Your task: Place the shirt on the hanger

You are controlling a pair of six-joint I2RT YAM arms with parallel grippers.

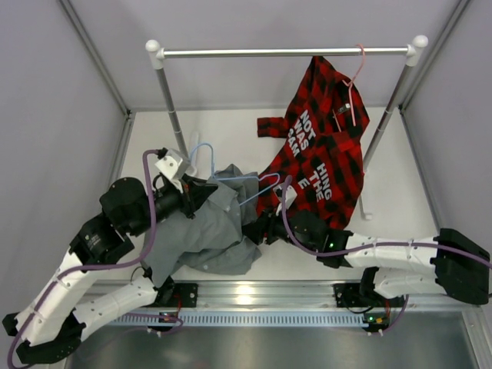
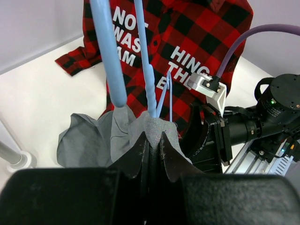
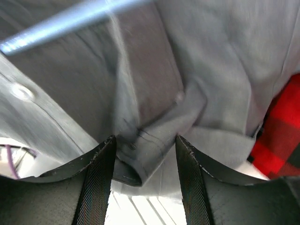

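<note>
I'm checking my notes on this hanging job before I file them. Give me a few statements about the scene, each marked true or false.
1. The plaid shirt hangs from the rail on a pink hanger. True.
2. The left tool is open and empty. False: it is shut on grey shirt fabric, at the light-blue hanger wire.
3. The grey shirt hangs on the rail. False: it lies crumpled on the table.
4. The right tool straddles a fold of the grey shirt. True.
</note>
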